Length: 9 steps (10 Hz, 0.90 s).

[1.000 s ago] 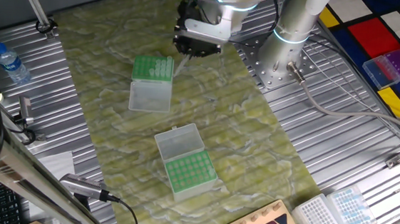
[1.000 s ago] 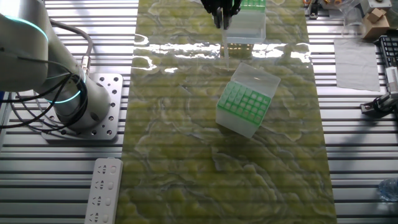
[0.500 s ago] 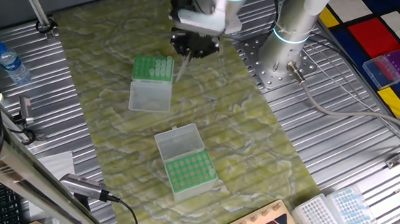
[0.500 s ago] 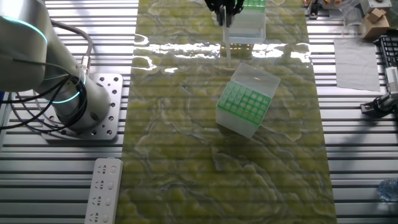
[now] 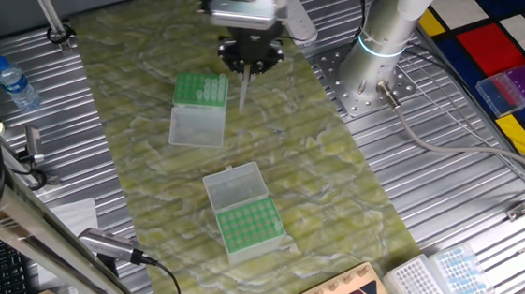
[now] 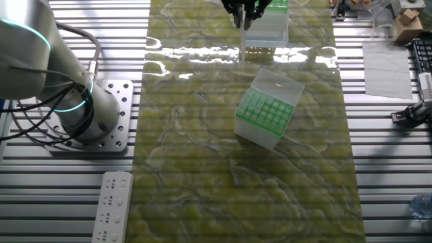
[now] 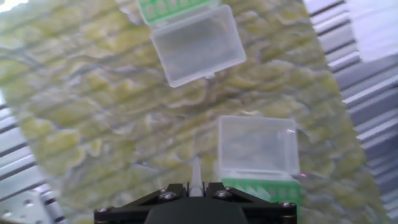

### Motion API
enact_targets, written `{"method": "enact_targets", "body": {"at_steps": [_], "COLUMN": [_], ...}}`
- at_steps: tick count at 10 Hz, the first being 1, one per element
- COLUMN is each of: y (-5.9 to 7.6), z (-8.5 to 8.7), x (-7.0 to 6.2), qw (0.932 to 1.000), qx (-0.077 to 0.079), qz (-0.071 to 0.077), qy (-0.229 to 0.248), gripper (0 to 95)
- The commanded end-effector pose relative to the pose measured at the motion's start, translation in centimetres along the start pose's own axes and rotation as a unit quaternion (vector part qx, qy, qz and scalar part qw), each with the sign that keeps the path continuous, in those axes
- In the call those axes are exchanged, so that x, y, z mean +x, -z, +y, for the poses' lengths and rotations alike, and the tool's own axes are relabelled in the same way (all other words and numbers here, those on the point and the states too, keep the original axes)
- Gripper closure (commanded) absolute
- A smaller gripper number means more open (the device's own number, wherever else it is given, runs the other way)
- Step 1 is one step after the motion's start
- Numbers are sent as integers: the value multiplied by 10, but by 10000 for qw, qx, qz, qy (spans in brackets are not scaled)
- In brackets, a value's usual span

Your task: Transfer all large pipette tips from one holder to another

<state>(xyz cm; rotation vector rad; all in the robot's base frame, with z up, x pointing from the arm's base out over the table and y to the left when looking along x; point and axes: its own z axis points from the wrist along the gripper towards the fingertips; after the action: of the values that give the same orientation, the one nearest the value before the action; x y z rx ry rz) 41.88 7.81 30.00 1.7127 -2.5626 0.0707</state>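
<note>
My gripper (image 5: 247,68) is shut on one large pipette tip (image 5: 244,90), which hangs upright, point down, above the mat just right of the far holder (image 5: 198,91). That holder has a green rack with pale tips (image 5: 214,89) in it and an open clear lid (image 5: 196,128). The near holder (image 5: 250,230) shows a green rack and an open lid. From the other side, the gripper (image 6: 244,13) is at the top edge beside the far holder (image 6: 271,20). In the hand view the tip (image 7: 196,173) sticks out between my gripper (image 7: 195,186) fingers.
A water bottle (image 5: 14,82) stands at the left on the metal table. Clear and purple tip boxes (image 5: 521,81) sit at the right, more racks (image 5: 438,278) at the front right. The arm's base (image 5: 373,76) is bolted beside the green mat.
The hand has shifted a little left and turned, so the held tip went from slanted to upright. Both holders stayed put.
</note>
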Motion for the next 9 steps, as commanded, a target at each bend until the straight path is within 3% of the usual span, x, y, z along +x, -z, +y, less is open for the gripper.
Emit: {"method": "enact_targets", "body": {"at_steps": [1,2,4,6,9], "y": [0,0,0,0,0], "z": [2,2,2,2,2], "x": [1,1,1,1,1], "qw": [9998,9995,9992,9978,9976], "qx": [-199,-305,-375,-580,-603], "qz": [32,79,153,247,269], "qy": [-71,-60,-28,-208,-224], "gripper": [950,950,950,950,950]}}
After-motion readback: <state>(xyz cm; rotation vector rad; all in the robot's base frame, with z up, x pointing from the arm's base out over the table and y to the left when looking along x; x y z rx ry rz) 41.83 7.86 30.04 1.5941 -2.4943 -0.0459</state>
